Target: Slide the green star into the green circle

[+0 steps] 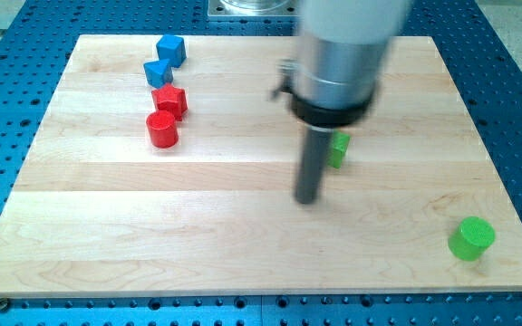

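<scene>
My tip (307,197) rests on the bench (243,244), just to the lower left of the green star (338,149), which the rod half hides, while the green circle (471,238) lies well apart toward the lower right.

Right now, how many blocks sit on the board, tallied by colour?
Blue: 2, a cube and a smaller block
Red: 2, a block and a cylinder
Green: 2, a cylinder and a block half hidden behind my tip
Total: 6
</scene>
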Robot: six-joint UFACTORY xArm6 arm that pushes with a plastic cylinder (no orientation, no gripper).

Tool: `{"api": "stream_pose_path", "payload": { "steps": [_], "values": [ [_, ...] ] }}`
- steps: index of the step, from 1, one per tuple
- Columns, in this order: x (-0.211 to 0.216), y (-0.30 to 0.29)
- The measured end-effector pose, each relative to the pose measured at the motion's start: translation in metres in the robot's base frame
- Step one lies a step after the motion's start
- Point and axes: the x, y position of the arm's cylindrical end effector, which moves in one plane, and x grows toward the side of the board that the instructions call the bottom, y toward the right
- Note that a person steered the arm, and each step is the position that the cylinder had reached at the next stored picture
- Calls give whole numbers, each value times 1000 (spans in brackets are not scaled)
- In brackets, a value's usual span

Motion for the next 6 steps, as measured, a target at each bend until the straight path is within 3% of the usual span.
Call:
{"api": "stream_pose_path", "payload": {
  "steps": [1, 2, 3, 4, 5, 6],
  "values": [
    [-59, 3],
    [-65, 61],
    [-32, 143],
    [-3, 164],
    [-46, 174],
    [-23, 188]
  ]
}}
